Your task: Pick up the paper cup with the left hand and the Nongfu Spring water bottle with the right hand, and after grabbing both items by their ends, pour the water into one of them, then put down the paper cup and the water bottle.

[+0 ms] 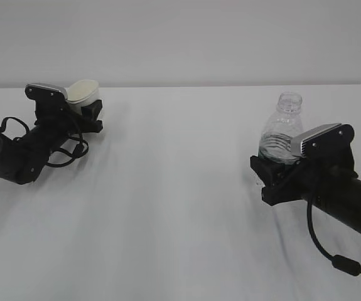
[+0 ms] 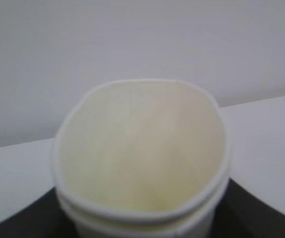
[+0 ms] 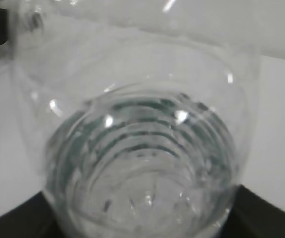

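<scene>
Left hand [image 1: 91,113] sits low near the far-left back edge of the white surface [image 1: 180,207], wall right behind it. The paper cup [image 1: 83,92] is between its fingers, tilted, rim squashed out of round in the left wrist view [image 2: 142,148]; can't tell whether the fingers actually clamp it or just bracket it. Wide bare stretch of surface across the middle, nothing in the way between the arms. Right hand [image 1: 274,175] is well apart at right; the Nongfu Spring water bottle [image 1: 284,132] stands upright, capless, fingers clamped on its lower body, no water visible in it.
</scene>
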Robot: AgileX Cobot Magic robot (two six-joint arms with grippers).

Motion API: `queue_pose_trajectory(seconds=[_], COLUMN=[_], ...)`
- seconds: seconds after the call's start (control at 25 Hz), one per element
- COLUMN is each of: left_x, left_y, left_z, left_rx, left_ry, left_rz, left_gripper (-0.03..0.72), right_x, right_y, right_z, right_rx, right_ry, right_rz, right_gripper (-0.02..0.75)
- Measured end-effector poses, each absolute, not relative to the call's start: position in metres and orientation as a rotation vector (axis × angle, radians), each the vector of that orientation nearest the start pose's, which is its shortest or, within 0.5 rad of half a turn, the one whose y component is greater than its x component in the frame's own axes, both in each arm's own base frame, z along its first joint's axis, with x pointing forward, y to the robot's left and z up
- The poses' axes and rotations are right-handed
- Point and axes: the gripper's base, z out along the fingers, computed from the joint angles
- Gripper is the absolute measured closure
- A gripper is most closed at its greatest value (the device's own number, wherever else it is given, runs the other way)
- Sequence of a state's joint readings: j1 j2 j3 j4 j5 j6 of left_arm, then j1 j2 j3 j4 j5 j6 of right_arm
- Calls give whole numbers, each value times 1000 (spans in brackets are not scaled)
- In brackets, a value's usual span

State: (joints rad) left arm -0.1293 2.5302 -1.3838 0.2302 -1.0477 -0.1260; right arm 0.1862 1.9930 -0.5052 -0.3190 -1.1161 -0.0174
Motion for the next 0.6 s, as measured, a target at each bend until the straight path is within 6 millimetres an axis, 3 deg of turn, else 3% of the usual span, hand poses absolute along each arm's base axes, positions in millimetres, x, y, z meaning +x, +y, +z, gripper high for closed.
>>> queue_pose_trajectory(seconds=[0.28,0.6], left_x=[478,464], left_y=[-83,-81], left_z=[44,60], left_rx=[299,339], left_ry=[1592,1660], left_rz=[-274,-263], left_gripper=[266,267], right_x=[288,288], right_y=[80,80], right_z=[95,95], right_rx=[-516,-516], right_ry=[1801,1801], right_rz=[285,285], right_gripper=[291,292])
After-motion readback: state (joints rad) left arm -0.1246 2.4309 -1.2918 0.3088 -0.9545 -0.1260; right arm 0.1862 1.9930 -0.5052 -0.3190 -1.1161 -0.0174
